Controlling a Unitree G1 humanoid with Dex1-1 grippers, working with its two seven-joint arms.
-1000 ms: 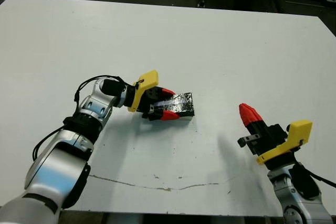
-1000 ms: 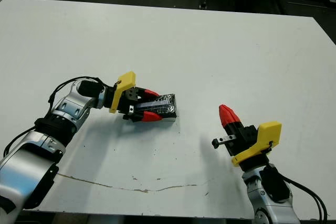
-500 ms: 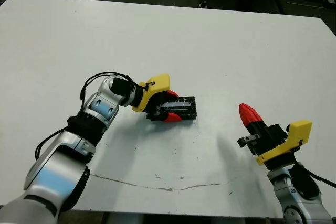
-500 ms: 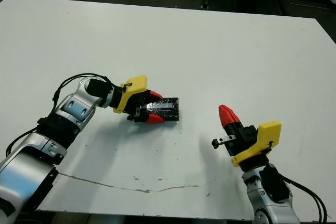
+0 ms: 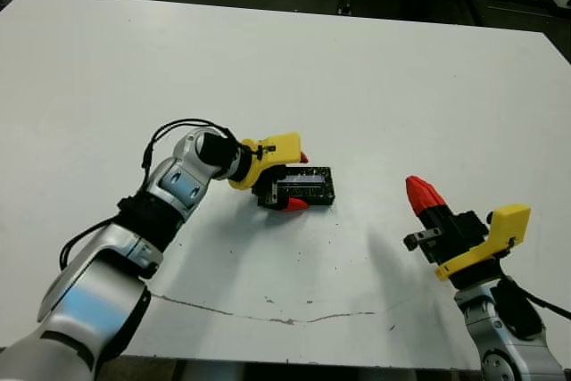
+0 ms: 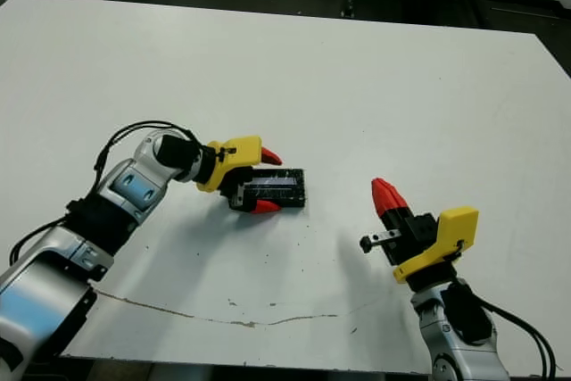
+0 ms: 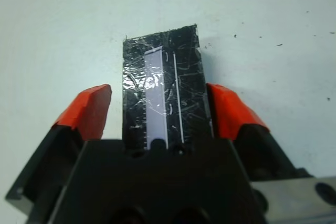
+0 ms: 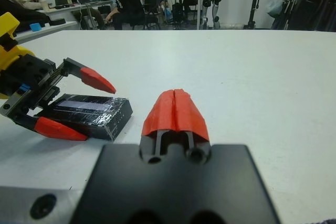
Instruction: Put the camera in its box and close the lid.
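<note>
The lid, a glossy black slab with silvery streaks, lies flat on the white table left of centre. My left gripper is open and straddles the lid's near end, one red finger on each side with small gaps. In the left wrist view the lid runs straight out between the fingers. My right gripper is shut and empty, hovering above the table well to the right of the lid. Neither the white box nor the camera shows; whatever is under the lid is hidden.
A thin dark crack line runs along the table near its front edge. Beyond the far edge, the right wrist view shows seated people at desks and equipment stands.
My left gripper has turned and slid right along the lid, and its fingers have spread. The white edge seen under the lid earlier no longer shows. The right arm has not moved.
</note>
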